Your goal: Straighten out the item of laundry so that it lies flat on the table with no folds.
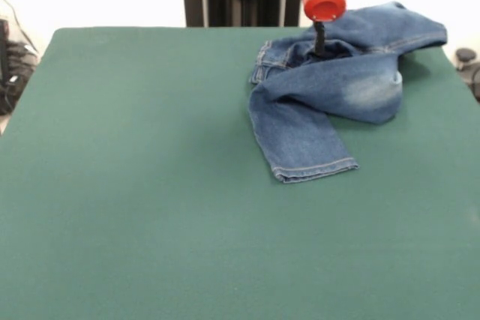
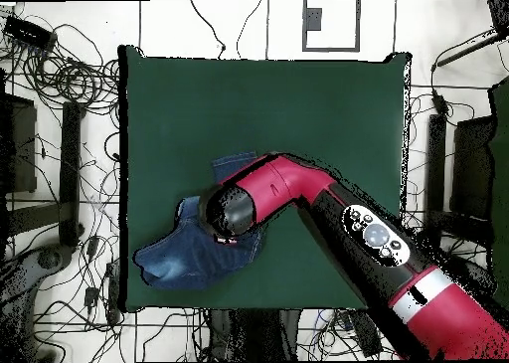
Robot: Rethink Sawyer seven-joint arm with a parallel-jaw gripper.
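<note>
Jeans [image 1: 330,88] bunched near far right edge of green bench [image 1: 135,185], one leg folded across the other, a cuff lying short of the edge. Tool [image 1: 320,41] above the denim near the waistband; whether spread or pinching cloth cannot be told. Grasp stage left unjudged; next move calls for drawing the upper leg clear toward bench centre.

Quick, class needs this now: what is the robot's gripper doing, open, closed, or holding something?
Gripper: above the bunched jeans near the waistband; open or shut cannot be told, nor whether it holds the cloth.
</note>
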